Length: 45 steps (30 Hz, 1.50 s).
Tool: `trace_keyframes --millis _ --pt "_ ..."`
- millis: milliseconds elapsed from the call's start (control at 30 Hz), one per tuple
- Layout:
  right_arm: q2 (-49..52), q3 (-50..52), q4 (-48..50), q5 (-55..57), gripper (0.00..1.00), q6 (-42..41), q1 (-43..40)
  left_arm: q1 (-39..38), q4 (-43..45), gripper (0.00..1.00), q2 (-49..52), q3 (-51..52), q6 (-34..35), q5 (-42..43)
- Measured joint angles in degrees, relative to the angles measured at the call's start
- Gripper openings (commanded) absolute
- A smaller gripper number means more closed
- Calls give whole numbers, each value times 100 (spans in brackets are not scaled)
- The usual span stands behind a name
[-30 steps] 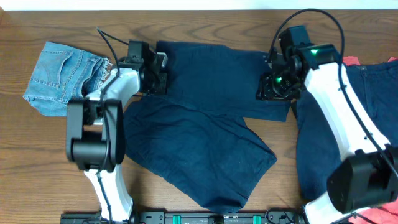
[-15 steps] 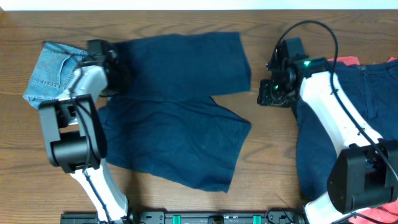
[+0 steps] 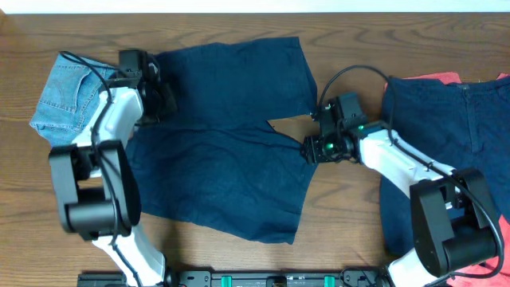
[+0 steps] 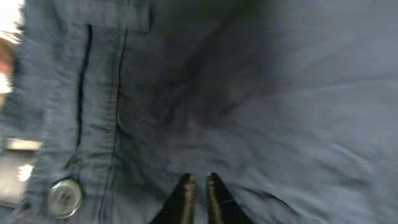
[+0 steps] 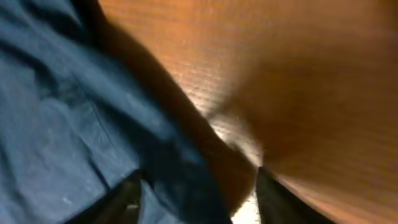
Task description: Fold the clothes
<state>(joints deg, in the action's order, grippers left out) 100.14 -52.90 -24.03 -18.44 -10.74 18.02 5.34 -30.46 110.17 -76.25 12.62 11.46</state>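
Observation:
Dark navy shorts (image 3: 223, 159) lie spread flat on the wooden table (image 3: 351, 231), waistband to the left and both legs pointing right. My left gripper (image 3: 157, 102) sits on the waistband; in the left wrist view its fingers (image 4: 199, 186) are pinched together on the navy cloth (image 4: 280, 93), next to a metal button (image 4: 65, 196). My right gripper (image 3: 311, 150) is at the right hem of the near leg. In the right wrist view its fingers (image 5: 199, 199) are spread wide over the cloth's edge (image 5: 56, 124) and bare wood (image 5: 280, 74).
Folded light-blue jeans (image 3: 72, 92) lie at the far left, just behind the left arm. Another navy garment (image 3: 446, 143) lies at the right edge on top of a red one (image 3: 422, 80). Black cables loop from both arms.
The shorts have been dragged left and now lie flatter. My right gripper has let go of the far leg and moved down-left to the near leg's hem. My left gripper has moved slightly right in the last half second.

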Motion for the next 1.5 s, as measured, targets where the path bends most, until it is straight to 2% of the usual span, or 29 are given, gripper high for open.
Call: trace_keyframes --millis 67,100,300,333,400,433,500,533,733,933,1033,1167,1333,1400,1500 --pt "0 142 -4 -15 4 -7 20 13 -205 17 -284 0 -70 -7" --pt "0 190 -22 -13 1 7 17 20 -352 17 -431 0 -94 -7" --pt "0 201 328 328 0 -105 -216 26 -1628 17 -1169 0 -173 2" --pt "0 195 452 433 1 -149 -310 26 -1786 23 -1213 0 -192 -7" --pt "0 146 745 686 2 -221 -581 26 -2100 25 -1246 0 -214 -11" --pt "0 107 898 769 11 -245 -748 26 -2238 25 -1244 0 -223 -7" --pt "0 44 1067 802 42 -310 -999 26 -2404 25 -1233 2 -223 -7" --pt "0 17 1110 796 49 -289 -1134 26 -2507 25 -1233 2 -223 -7" --pt "-140 -13 693 415 52 -236 -1491 26 -3126 25 -1233 4 -269 -9" --pt "-1462 -39 -699 -35 59 -219 -1644 26 -3827 26 -1233 11 -396 -52" --pt "-2039 -76 -1582 -142 60 -214 -1591 26 -3853 31 -1235 151 -413 -175" --pt "-2227 -59 -2638 -184 53 -337 -1403 26 -3370 36 -1235 717 -459 -487" --pt "-2070 393 -2876 -63 51 -866 -1239 26 -2332 36 -1233 1532 -466 -660" --pt "-1993 734 -2789 7 51 -1110 -1215 26 -2015 35 -1233 1853 -398 -699" --pt "-1941 1248 -2428 -17 47 -1344 -1209 26 -1530 22 -1233 2306 -258 -732"
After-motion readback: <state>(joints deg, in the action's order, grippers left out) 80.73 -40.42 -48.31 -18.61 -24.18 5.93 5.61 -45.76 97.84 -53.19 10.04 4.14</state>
